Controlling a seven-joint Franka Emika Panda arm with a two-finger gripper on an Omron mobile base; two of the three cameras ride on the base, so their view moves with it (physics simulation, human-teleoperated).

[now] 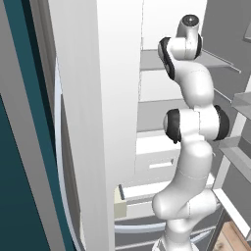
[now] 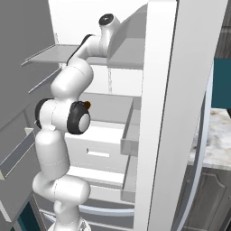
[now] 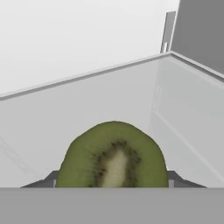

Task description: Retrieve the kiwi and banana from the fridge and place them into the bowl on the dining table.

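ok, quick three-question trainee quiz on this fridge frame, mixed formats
1. True or false: in the hand view the kiwi lies between the two dark fingertips.
2. Which surface is the kiwi on? A) white fridge shelf B) marble table C) wooden bowl
3. Fill in: in both base views the arm reaches into the open ____.

Key: 1 true; 2 A; 3 fridge
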